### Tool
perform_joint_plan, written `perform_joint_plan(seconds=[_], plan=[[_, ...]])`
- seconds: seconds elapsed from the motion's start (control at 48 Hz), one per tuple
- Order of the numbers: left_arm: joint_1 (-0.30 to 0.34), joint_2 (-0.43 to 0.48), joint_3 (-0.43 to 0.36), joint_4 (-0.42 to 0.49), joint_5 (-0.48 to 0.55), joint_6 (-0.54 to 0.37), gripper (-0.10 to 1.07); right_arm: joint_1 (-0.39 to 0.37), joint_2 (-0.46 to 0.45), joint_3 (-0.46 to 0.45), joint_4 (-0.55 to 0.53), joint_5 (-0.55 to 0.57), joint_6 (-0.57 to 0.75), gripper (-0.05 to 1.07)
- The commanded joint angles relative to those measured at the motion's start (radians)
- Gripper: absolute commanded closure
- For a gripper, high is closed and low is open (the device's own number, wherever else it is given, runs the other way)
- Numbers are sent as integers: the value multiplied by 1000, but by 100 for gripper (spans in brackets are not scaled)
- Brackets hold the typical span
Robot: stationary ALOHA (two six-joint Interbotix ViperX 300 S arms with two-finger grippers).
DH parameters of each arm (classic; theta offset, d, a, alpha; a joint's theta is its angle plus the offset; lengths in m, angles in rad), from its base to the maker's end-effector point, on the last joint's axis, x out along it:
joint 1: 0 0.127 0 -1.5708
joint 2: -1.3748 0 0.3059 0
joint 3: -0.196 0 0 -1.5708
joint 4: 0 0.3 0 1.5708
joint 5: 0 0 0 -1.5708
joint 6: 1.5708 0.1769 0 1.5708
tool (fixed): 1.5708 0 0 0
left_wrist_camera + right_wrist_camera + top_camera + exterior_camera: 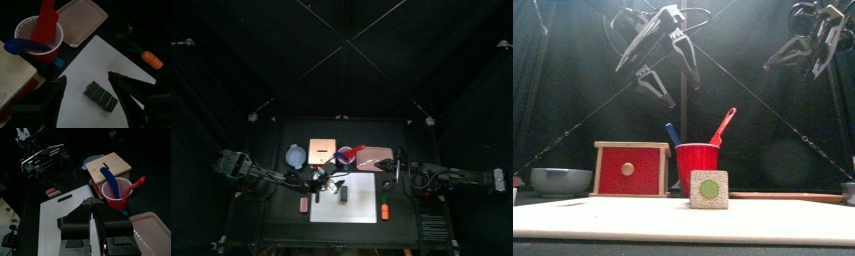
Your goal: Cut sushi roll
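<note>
Left wrist view: left gripper [88,86] hovers wide open over the sushi roll [101,95]; right gripper [92,210] is closed, empty.

From above, the sushi roll [342,196] is a dark green block on the white board. The right fingers [94,223] hide the board's [57,220] near end.

no readable text, labels or numbers (any view)
</note>
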Motion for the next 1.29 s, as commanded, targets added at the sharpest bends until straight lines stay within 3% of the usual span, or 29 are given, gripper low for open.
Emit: perform_joint_plan(seconds=[0.0,0.208,0.396,0.542,0.771,0.958,1.104,1.271], plan=[[5,-21,-12,20,-3,-6,-1,-5,-3,-21,8,-12,2,101],[3,-37,-2,112,2,-31,-1,-52,0,-120,74,35,14,101],[5,-109,49,264,3,-89,-1,-155,57,-247,95,192,14,99],[11,-190,124,350,-5,-170,-1,-235,144,-339,118,328,15,90],[75,-322,267,492,-67,-308,-1,-359,268,-469,204,517,15,63],[172,-374,337,569,-219,-368,-1,-471,370,-531,285,626,9,35],[236,-377,359,589,-353,-371,-1,-491,459,-575,304,673,-3,14],[270,-377,373,612,-437,-367,-1,-486,594,-672,288,756,-14,5]])
